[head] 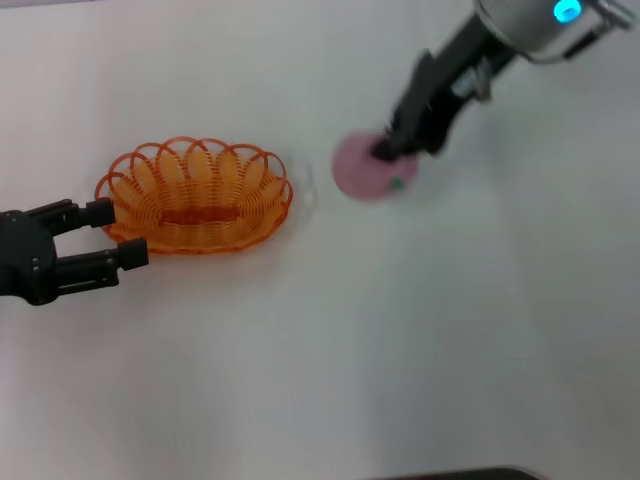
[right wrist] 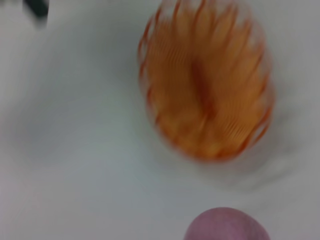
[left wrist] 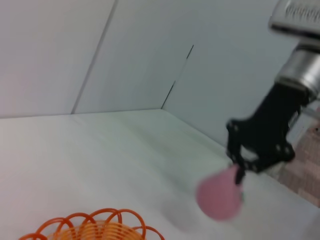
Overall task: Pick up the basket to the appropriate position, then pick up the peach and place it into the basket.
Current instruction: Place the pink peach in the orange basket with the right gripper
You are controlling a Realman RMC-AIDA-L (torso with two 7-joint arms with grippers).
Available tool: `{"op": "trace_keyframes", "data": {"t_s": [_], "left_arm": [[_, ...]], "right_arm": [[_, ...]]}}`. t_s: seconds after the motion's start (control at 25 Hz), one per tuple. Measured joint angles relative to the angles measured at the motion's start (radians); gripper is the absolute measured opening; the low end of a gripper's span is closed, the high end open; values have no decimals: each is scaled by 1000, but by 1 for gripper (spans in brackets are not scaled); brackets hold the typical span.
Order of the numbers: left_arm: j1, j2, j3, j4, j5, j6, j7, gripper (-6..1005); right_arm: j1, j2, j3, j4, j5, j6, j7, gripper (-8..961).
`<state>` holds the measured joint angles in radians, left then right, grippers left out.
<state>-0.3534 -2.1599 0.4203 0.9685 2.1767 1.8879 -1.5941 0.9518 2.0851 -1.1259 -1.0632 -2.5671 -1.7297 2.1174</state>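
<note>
Right of centre in the upper half of the head view, the peach (head: 368,167) hangs clamped in the right gripper (head: 392,152), apparently lifted off the table (head: 400,350); the left wrist view shows it dangling below the fingers. Left of it sits the basket (head: 196,196), empty. At the frame's left edge the left gripper (head: 108,237) rests spread beside the basket's end. Judged step: carrying. Next: travel left over the basket, then release.
</note>
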Motion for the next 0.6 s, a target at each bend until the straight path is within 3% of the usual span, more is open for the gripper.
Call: {"op": "trace_keyframes", "data": {"t_s": [0.16,0.6], "left_arm": [[-2,1,0,-12,0,-4,0,861],[-13,4,0,-40,0,-25,0,861]], "right_arm": [[29,7,4,23,56,131,-1,45],[106,13,-114,347,337,467,-93,51]]}}
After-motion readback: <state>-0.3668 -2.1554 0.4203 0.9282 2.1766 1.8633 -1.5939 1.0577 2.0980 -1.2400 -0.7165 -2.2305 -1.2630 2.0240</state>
